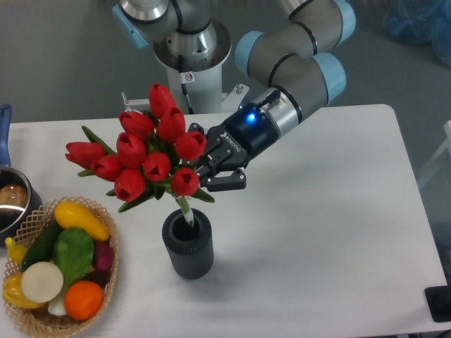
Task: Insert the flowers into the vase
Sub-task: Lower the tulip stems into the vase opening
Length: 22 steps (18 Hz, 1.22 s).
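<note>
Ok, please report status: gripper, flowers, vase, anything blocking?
Gripper shut on red tulip bunch. Stem tip at mouth of dark grey ribbed vase, bunch tilted left. Woven vegetable basket left of vase, apart, not blocking.

Robotics lab bench with staged props

An industrial arm [296,63] on a grey pedestal [190,70] stands at the far edge of a bare white table [338,211]; plastic vegetables fill a wicker basket [106,282] at its front-left corner.

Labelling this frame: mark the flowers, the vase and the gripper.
flowers [144,158], fixed camera, on a central red bud.
vase [189,259], fixed camera, on its ribbed outer wall.
gripper [208,176], fixed camera, midway between its fingertips.
</note>
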Available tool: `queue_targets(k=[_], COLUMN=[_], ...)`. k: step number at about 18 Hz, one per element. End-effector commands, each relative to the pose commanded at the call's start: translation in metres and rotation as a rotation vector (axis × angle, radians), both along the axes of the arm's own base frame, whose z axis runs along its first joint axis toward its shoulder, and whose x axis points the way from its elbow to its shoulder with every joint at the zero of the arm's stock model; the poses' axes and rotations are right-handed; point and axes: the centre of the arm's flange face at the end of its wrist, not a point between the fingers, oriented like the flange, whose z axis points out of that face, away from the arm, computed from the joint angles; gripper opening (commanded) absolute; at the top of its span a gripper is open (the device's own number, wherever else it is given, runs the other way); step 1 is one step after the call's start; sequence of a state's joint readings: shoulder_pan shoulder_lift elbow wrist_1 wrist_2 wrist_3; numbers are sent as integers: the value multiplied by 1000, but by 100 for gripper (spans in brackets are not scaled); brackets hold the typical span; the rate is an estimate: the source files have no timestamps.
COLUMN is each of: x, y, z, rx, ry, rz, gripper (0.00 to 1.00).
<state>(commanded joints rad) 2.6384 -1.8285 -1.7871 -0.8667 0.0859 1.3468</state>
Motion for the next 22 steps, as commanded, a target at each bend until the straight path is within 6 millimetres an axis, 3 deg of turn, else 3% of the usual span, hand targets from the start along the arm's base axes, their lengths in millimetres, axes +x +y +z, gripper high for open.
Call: queue_targets(k=[12,22], x=[-11,-4], y=[8,15], z=[-35,-48], rx=[-6,-12], ry=[-13,-25], rz=[-7,-25], gripper=[20,20])
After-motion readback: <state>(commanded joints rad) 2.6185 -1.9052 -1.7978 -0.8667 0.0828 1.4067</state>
